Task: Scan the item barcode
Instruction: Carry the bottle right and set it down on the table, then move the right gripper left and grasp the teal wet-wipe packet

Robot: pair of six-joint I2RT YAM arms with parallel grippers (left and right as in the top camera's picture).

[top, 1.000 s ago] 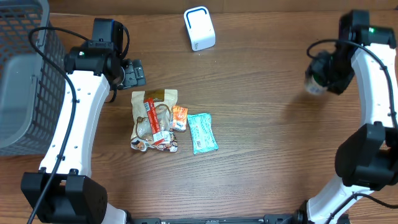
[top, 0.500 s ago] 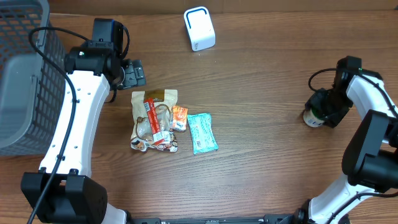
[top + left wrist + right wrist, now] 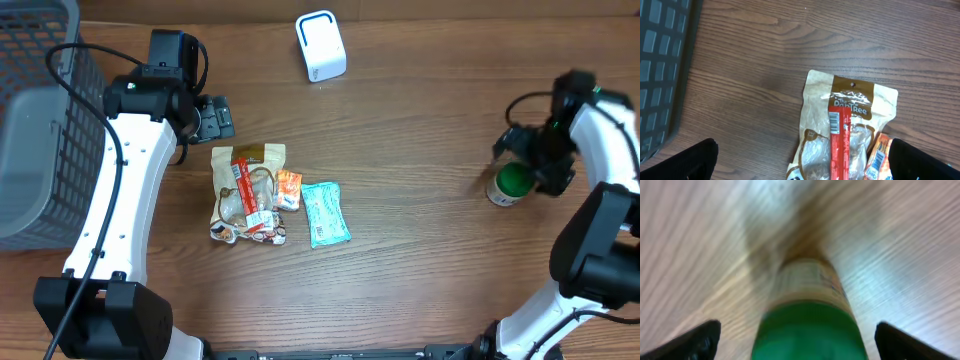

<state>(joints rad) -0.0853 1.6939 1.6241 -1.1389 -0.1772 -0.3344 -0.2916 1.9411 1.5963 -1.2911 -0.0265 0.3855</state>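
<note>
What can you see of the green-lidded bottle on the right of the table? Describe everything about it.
The bottle is small, with a round green lid and a pale printed label too blurred to read. It stands upright on the wooden table, on the right side, far from the packets. The right gripper hangs directly above it, open, with one finger on each side of the lid and a clear gap to each. Only the table appears to touch the bottle.
</note>
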